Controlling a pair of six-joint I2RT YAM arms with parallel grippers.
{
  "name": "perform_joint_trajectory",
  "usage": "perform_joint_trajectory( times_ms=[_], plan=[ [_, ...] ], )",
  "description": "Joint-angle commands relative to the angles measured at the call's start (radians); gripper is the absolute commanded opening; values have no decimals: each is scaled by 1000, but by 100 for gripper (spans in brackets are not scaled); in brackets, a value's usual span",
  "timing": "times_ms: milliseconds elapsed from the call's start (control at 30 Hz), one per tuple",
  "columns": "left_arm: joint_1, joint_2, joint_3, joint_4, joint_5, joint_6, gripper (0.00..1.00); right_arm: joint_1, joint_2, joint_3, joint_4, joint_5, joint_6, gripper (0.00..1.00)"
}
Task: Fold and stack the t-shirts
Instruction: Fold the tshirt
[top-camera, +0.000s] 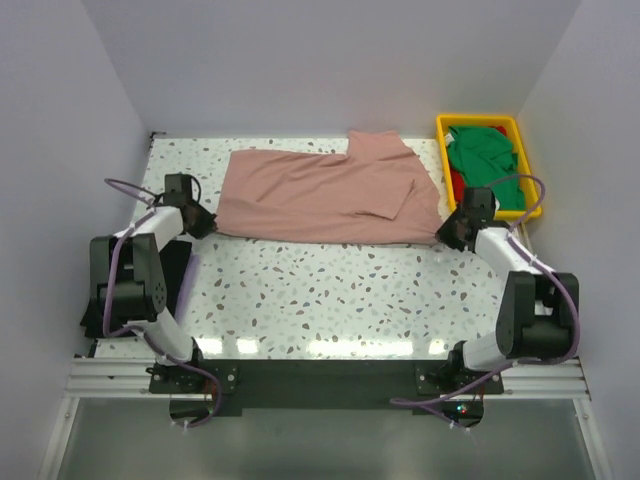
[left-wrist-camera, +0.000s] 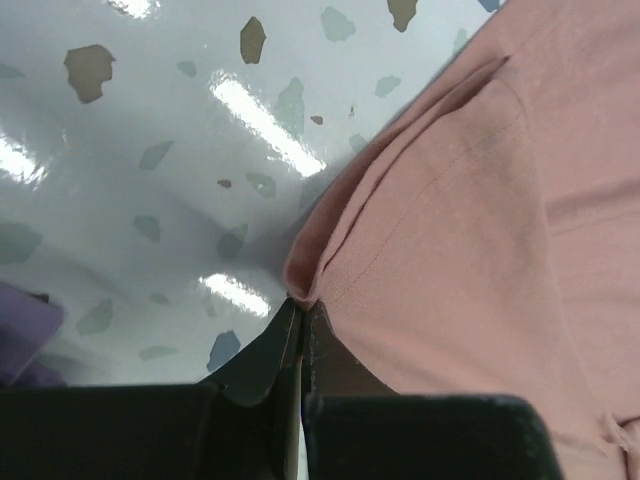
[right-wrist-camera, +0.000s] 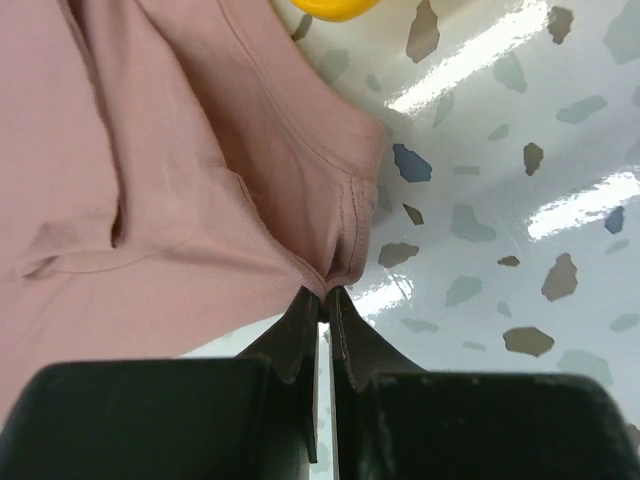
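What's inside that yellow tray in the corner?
In the tray, a crumpled green t-shirt lies on top, with a sliver of red cloth showing at its left side. Anything underneath them is covered.

- We see 1 plain dusty pink t-shirt (top-camera: 325, 195).
- We see 1 green t-shirt (top-camera: 483, 155) in a yellow tray (top-camera: 478, 121).
- We see a glossy white table (top-camera: 330, 290) speckled grey, brown and blue.

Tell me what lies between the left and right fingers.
Only the pink t-shirt: its near edge runs from the left fingers to the right fingers, both pairs shut on its corners, as the top view shows.
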Motion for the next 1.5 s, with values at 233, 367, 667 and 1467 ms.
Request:
perform_joint_trajectory(
  times_ms=[233,367,667,1467],
  plan=[
    [-2,-286,-147,-106,-98,-16,0,-61,-298,-94,-158,-33,-34,0],
    [1,-385,-233,-121,-111,-16,0,-81,-377,-136,-206,-53,-46,1],
    [-1,-539,-407,-109,-134,-30,0,-132,-538,-260,-267,-165,-5,13],
    [-28,-493,-212,-11,154,232,53,308,-121,-30,2,-23,-78,50]
  ],
)
